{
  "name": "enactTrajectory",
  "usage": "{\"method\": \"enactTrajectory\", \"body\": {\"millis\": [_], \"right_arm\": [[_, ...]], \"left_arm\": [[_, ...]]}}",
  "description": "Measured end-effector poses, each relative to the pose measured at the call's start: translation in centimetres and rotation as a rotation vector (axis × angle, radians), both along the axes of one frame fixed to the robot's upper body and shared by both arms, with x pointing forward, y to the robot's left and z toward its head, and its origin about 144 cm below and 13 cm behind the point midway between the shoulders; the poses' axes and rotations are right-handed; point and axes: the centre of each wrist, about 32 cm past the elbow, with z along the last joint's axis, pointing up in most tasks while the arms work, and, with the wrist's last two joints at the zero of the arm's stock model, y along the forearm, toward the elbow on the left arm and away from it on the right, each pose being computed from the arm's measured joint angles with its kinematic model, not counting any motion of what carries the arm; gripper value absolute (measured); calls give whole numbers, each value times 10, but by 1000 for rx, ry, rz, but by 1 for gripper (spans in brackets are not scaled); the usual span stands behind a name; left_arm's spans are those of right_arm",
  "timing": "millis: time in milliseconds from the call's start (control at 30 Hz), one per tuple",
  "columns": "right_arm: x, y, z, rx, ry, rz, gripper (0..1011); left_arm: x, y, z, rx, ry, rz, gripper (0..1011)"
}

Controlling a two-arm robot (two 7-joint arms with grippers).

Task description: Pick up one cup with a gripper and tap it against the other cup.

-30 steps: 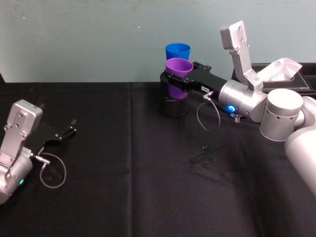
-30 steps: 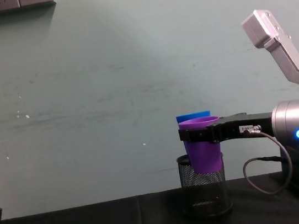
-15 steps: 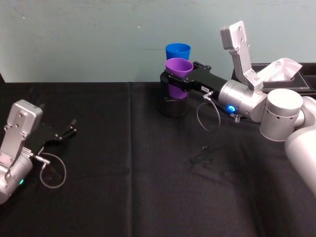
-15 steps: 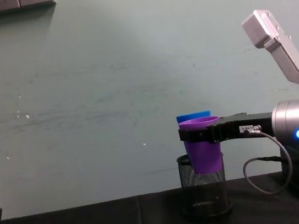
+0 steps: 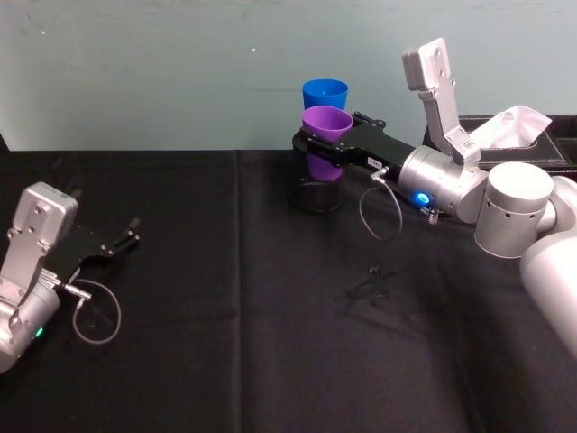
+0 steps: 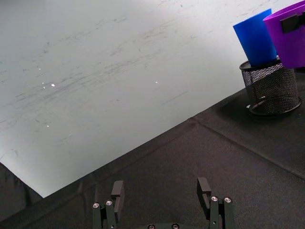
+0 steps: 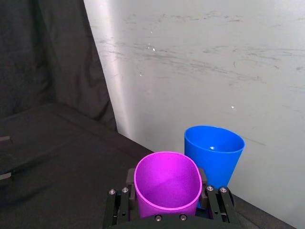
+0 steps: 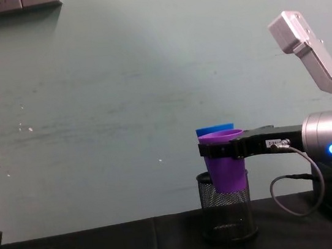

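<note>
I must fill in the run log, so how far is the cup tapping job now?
Done: the right gripper is shut on the purple cup, held above the table. In hand: the cup hangs just in front of the blue cup in the mesh holder; whether they touch is unclear. Remaining: the tap itself. The left gripper rests open at the far left.

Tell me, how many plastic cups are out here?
2. The purple cup is held up in the robot's right hand. The blue cup stands in the black mesh holder just behind it. None seems hidden.
</note>
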Motion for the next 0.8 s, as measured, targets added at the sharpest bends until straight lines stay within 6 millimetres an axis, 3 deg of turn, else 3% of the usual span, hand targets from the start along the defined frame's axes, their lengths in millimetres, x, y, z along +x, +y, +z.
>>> {"method": "enactTrajectory", "body": {"millis": [800], "right_arm": [[0,0,0,0,0,0,720]], "left_arm": [[0,0,0,0,0,0,1000]]}}
